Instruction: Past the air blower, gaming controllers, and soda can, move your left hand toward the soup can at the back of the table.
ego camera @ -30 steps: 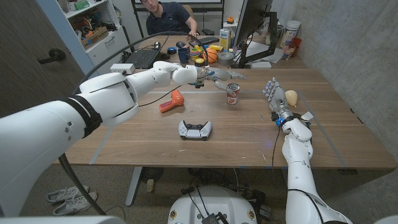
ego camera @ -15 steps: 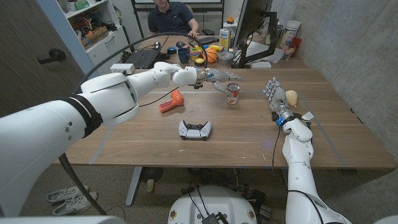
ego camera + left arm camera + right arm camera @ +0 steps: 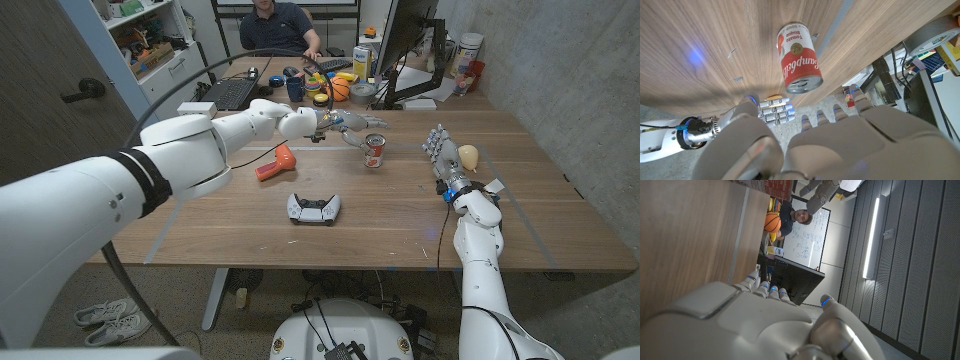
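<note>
The soup can (image 3: 374, 150), red and white, stands upright at the back middle of the table; its label reads clearly in the left wrist view (image 3: 799, 57). My left hand (image 3: 346, 126) hovers just left of and behind the can, fingers apart and reaching over it, holding nothing (image 3: 805, 145). The orange air blower (image 3: 277, 163) and a white gaming controller (image 3: 314, 207) lie nearer the front, in front of my left arm. My right hand (image 3: 440, 150) stands on its edge at the table's right, fingers pointing level toward the back and empty (image 3: 765, 325).
A pale rounded object (image 3: 468, 155) lies just right of my right hand. The far edge holds a laptop (image 3: 228, 93), a monitor (image 3: 405, 40), an orange ball (image 3: 341, 88) and clutter. A person (image 3: 275, 25) sits behind the table. Bare wood (image 3: 380, 215) lies around the controller.
My left hand has crept slightly leftward. The right hand, can, controller and blower have not moved.
</note>
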{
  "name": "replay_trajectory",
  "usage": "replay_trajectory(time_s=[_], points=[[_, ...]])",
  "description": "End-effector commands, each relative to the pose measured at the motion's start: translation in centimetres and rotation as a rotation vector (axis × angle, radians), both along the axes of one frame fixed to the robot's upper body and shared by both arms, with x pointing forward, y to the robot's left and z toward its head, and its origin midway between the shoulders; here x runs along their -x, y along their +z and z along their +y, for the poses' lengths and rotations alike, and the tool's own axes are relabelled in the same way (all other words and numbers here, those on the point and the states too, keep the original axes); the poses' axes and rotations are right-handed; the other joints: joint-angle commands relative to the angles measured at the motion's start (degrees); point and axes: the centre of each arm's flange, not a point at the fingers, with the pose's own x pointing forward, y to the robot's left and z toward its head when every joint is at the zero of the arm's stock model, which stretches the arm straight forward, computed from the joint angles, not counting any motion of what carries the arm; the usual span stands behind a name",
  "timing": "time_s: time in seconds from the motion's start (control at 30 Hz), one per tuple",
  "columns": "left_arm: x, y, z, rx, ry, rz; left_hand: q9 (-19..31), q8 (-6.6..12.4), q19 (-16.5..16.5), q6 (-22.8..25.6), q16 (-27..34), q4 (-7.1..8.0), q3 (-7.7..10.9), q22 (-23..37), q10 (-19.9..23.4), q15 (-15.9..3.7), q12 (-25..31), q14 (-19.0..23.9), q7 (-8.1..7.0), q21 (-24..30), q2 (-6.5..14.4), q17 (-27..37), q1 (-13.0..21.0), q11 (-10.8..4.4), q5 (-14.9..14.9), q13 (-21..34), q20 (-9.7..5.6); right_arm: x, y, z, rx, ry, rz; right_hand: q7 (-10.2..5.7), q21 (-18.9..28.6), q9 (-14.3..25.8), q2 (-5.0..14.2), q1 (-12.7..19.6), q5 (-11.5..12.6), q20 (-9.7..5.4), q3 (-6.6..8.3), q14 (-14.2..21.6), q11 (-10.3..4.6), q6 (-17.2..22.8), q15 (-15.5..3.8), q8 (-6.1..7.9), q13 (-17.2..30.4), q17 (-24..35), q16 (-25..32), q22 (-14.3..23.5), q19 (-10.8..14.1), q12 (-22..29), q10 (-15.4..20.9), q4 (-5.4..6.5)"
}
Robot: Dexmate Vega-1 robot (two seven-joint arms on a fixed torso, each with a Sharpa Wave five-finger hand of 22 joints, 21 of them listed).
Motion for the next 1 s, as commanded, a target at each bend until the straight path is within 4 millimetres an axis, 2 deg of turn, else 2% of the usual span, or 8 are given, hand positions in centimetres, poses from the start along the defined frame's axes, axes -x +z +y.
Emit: replay_trajectory(time_s=[0.03,1.0], points=[[-0.57,0.06,-0.13,0.005,0.04,-0.008,0.21,0.31,-0.41,-4.31,0.48,0.02,-0.1,0.19,-10.22,-0.12,0.38,-3.04,-0.26,-0.12,-0.13,0.11,0.74,0.12,0.54,0.16,0.31,-0.33,0.29,0.06,0.003,-0.004,0.001,0.27,-0.19,0.2,5.25,0.11,0.18,0.29,-0.18,-5.89,0.25,-4.87,0.56,0.5,0.27,0.15,-0.09,0.27,-2.89,0.22,-1.62,-0.08],[-1.23,-0.18,-0.84,0.006,0.094,-0.016,0.29,0.5,-0.38,-4.29,0.68,0.18,-0.51,0.22,-9.82,-0.72,0.56,-2.89,-0.26,0.01,0.17,0.08,1.23,-0.06,0.75,0.17,0.3,-0.67,0.44,-0.05,0.006,-0.012,0.002,0.2,-0.45,0.2,5.25,0.21,0.18,0.29,-0.31,-5.92,0.26,-4.92,0.63,0.46,0.27,0.11,-0.19,0.27,-2.82,0.18,-1.68,-0.14]])
